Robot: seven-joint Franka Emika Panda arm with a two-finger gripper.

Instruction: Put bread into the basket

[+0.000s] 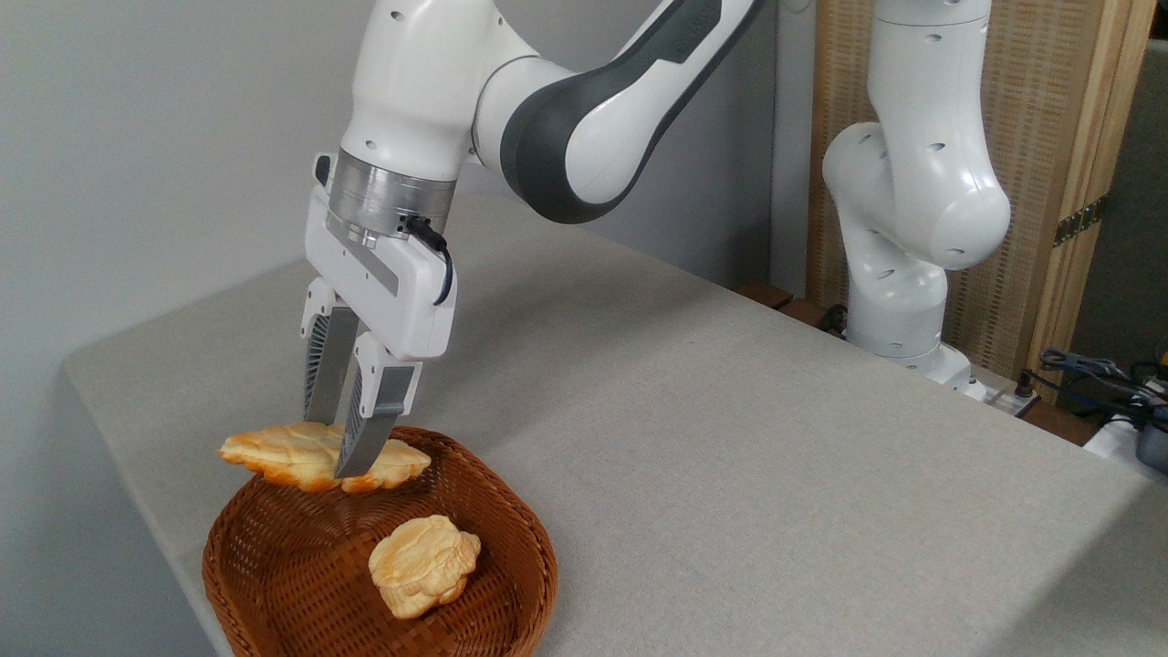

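Observation:
The long golden-yellow bread [283, 454] hangs level in the air above the far rim of the reddish-brown wicker basket [525, 520]. My gripper [336, 449] is shut on the bread across its middle, one finger behind the loaf and one in front. The loaf's left tip reaches past the basket's far-left edge. Inside the basket lies a small round lumpy bun [423, 564], below and to the right of the held loaf.
The basket sits at the near left corner of the grey table [693, 438], close to the table's left edge. The arm's white base [903, 274] stands at the far right, with cables [1095, 374] beside it.

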